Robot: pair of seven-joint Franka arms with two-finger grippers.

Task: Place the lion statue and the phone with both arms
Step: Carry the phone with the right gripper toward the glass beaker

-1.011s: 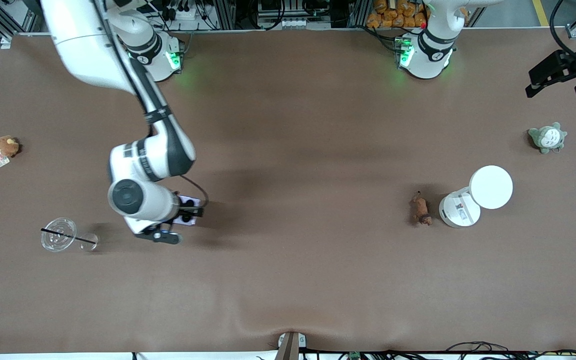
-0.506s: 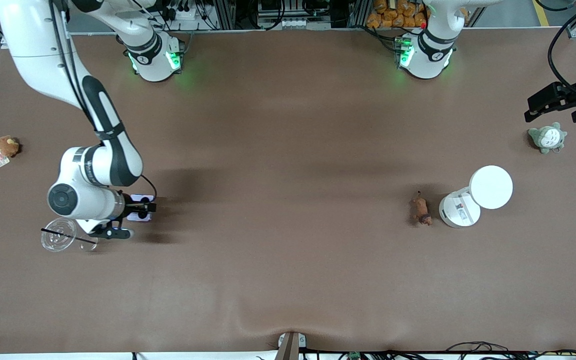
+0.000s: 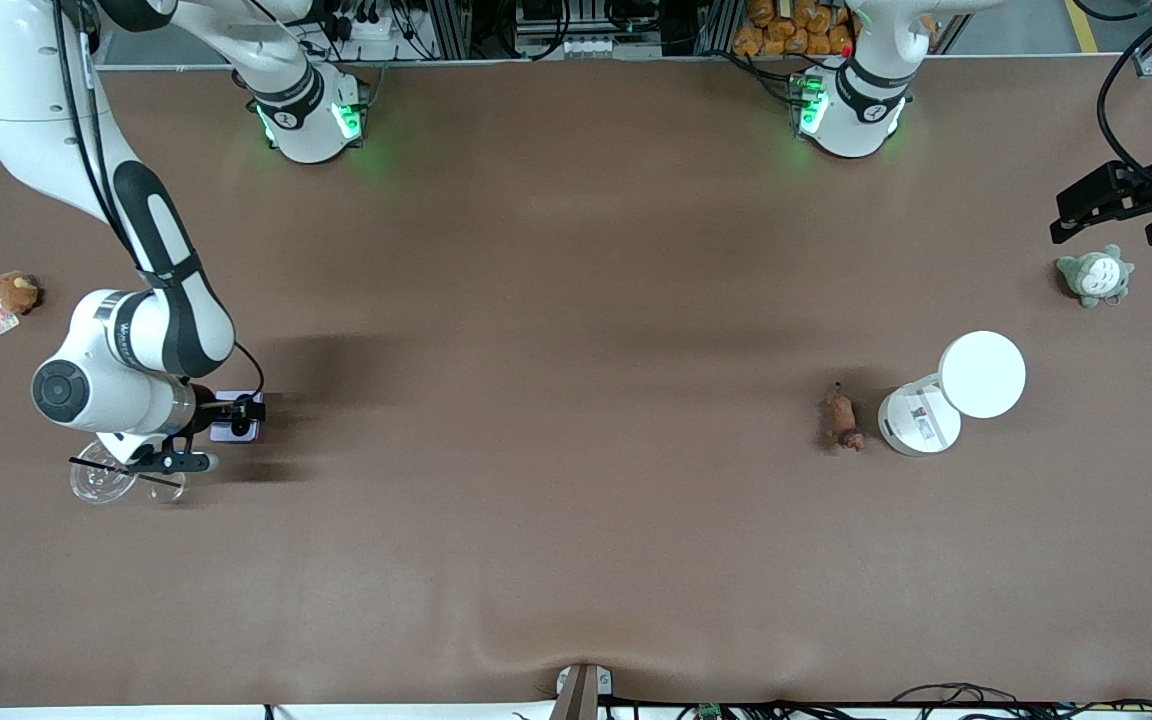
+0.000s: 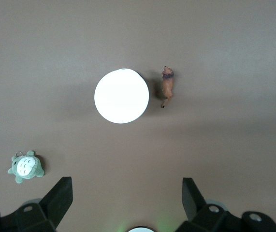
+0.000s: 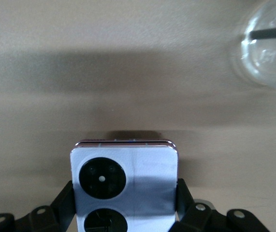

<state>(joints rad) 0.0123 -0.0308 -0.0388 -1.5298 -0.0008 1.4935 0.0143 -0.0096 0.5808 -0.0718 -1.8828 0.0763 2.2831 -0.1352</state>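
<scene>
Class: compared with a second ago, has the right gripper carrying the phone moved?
Yes. The right gripper, shut on the phone, has moved toward the clear cup at the right arm's end.

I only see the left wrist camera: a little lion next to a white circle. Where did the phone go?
Observer: The right claw holds the phone, shut on its sides.
Operator: What's close to it?
Observer: A clear cup with a black straw, at the right arm's end of the table.
Operator: Any toys over there?
Observer: A round brown plush toy with a tag lies farther from the front camera than the cup.
</scene>
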